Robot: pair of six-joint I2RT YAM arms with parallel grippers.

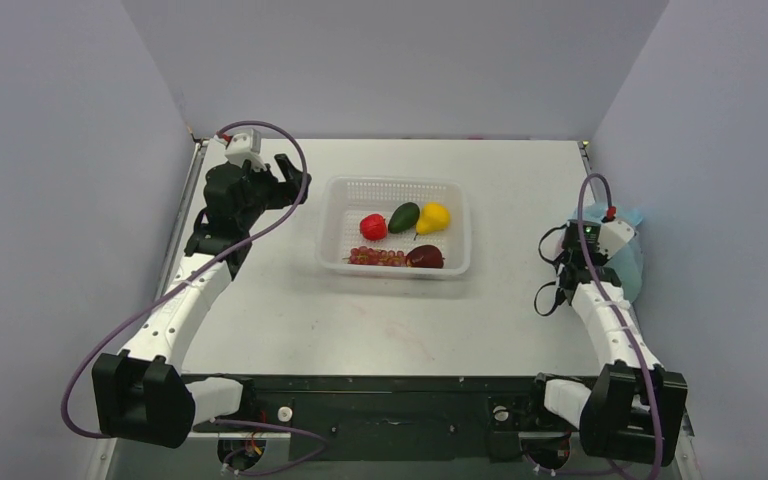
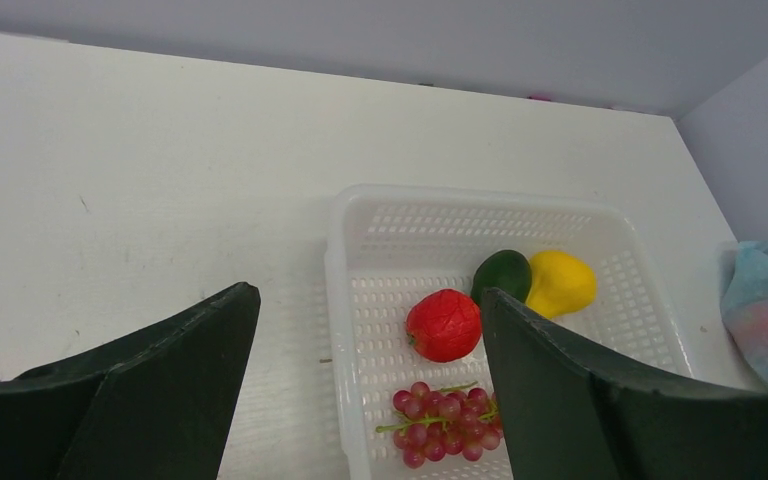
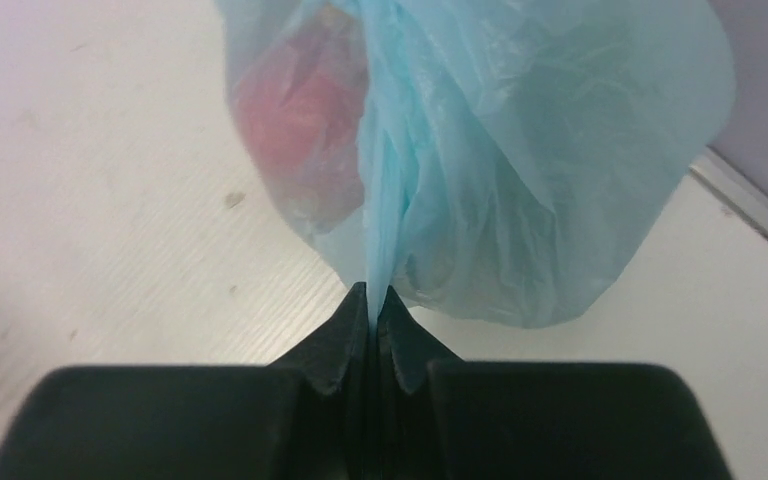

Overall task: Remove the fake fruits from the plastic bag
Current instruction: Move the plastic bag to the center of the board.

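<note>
Over at the right edge of the worktop (image 1: pixel 290 320), pinching a gathered fold of the plastic bag (image 3: pixel 520 150) with the right fingers (image 3: pixel 350 335), pressed together on the thin blue film with no gap showing. Through the film, on the left of the right wrist view, a blurred red fruit (image 3: pixel 290 110); beyond that, cannot tell what else lies inside. From above, the bag close beside the right wall, well apart from the white basket (image 1: pixel 395 183) at mid-worktop. In the basket: a strawberry-like fruit (image 1: pixel 373 227), a dark green avocado (image 1: pixel 404 216) touching a yellow pear (image 1: pixel 433 217), then a grape bunch (image 1: pixel 377 257) and a dark red piece (image 1: pixel 425 257) along the near wall. Meanwhile, left fingers (image 2: pixel 570 400) spread wide, holding nothing, raised to the left of the basket and pointed toward it
</note>
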